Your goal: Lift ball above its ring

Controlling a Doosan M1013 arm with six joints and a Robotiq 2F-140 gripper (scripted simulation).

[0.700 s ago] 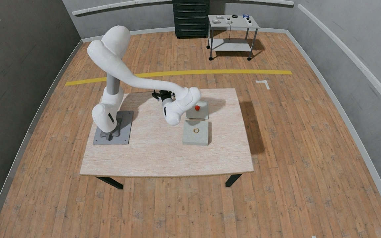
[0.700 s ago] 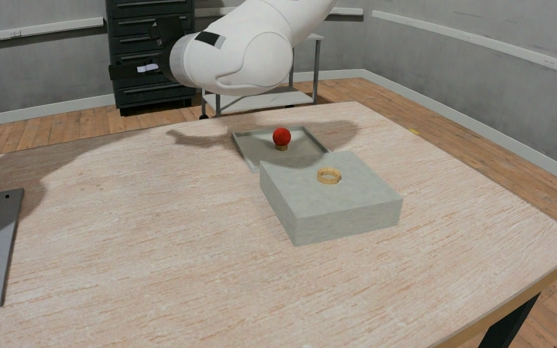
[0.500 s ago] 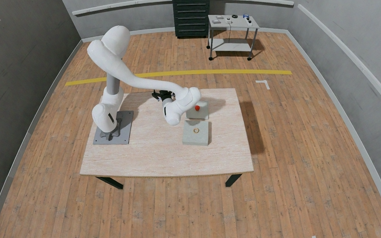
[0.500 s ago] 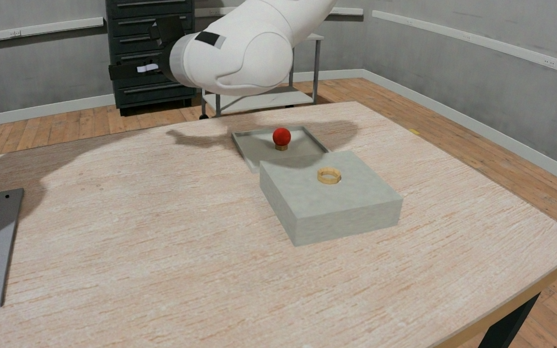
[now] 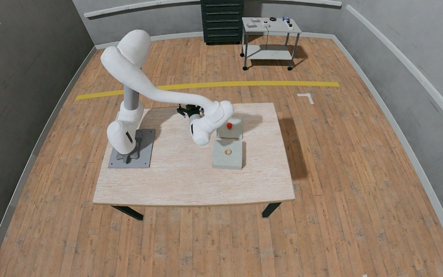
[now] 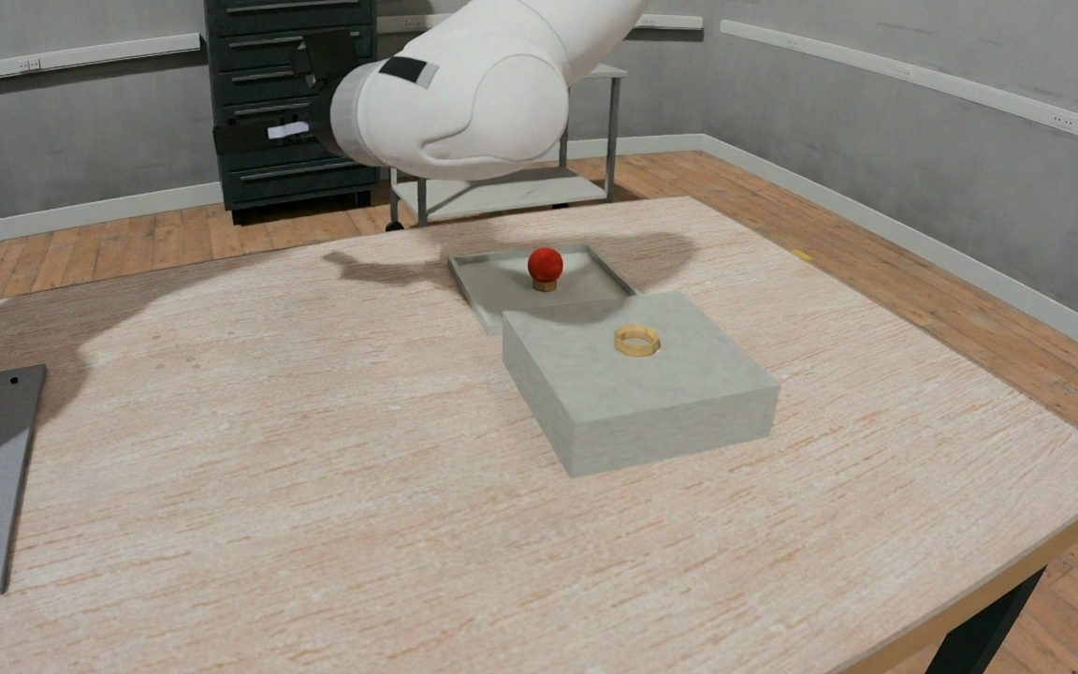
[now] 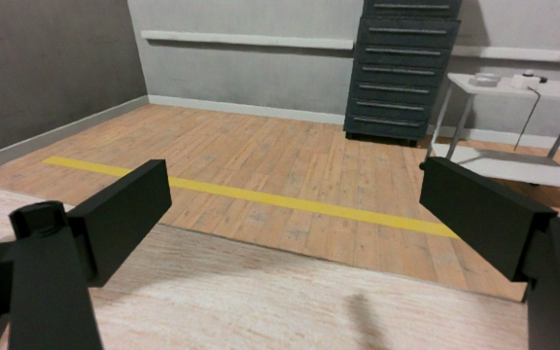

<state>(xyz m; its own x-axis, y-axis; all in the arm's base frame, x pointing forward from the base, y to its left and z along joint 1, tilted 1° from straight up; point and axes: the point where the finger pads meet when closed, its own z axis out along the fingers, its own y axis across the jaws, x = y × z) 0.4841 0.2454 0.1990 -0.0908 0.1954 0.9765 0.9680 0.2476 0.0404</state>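
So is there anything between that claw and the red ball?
Nothing visible on the table blocks the way. The open gripper faces the room, away from the ball, which sits on its ring in a shallow tray. The arm's own wrist lies between them.

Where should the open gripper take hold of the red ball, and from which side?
Grip the red ball across its widest middle, coming from above. It sits on a small ring in a low tray, so its sides stand free for the open gripper.

Grey walls, plank floor (image 5: 336,213) with yellow line (image 5: 216,84) — dark drawer cabinet (image 5: 222,20), cart (image 5: 270,30).
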